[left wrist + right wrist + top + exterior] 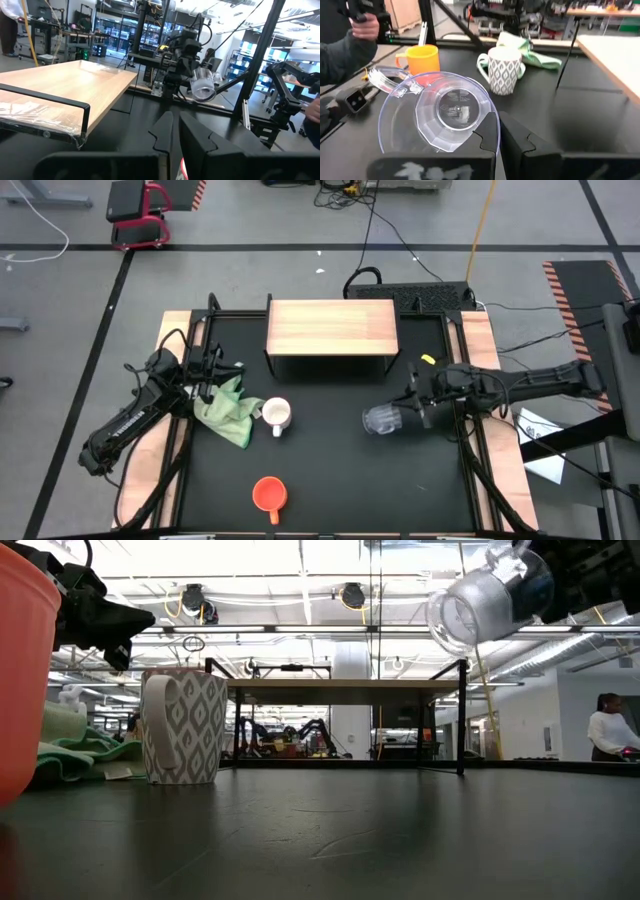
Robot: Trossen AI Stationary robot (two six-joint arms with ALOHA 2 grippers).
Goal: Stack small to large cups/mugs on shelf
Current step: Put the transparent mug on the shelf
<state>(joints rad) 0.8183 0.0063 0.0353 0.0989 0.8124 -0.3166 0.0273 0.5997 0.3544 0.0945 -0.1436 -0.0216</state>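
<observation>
From where I stood, the right claw (408,412) gripped the clear glass cup (381,420) on its side above the surface (330,470), at five o'clock from the shelf (331,327), while the white mug (277,415), green cloth (232,411) and orange mug (269,494) sat beyond, the left claw (215,366) nearly closed on nothing.

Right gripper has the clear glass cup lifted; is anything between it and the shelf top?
Nothing visible blocks it. The right gripper holds the clear glass cup in the air, in front of the shelf. The shelf top is bare, and the white mug, green cloth and orange mug lie off to the left.
</observation>
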